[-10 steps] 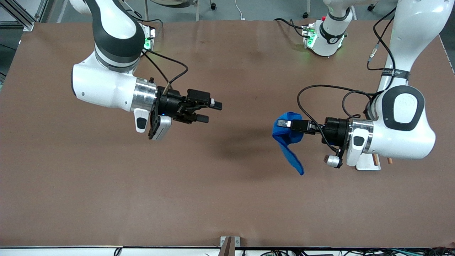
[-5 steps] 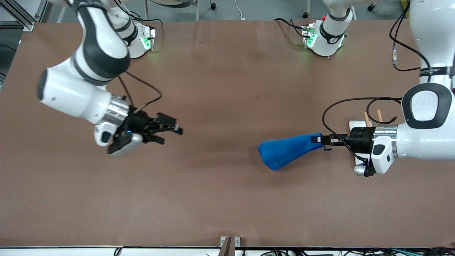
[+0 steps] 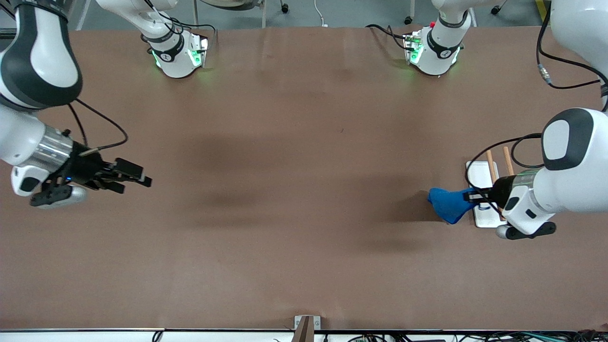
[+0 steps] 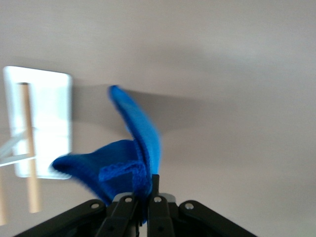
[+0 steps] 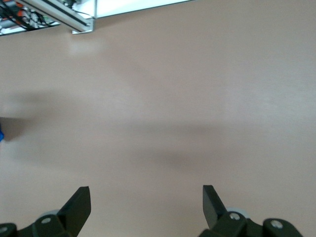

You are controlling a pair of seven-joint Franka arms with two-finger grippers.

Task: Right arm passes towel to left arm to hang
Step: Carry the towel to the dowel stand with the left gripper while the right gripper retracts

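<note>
Towel [image 3: 449, 203] hanging bunched from my left gripper [image 3: 476, 195], pinched tight at one edge so rest drapes free, over table beside white rack [image 3: 480, 173] with wooden pegs. Handover looking done. My right gripper [image 3: 135, 179] drawing back, jaws spread, empty, at right arm's end.

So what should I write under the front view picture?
Left pincer carries the blue towel beside the white rack; right pincer draws back open.
</note>
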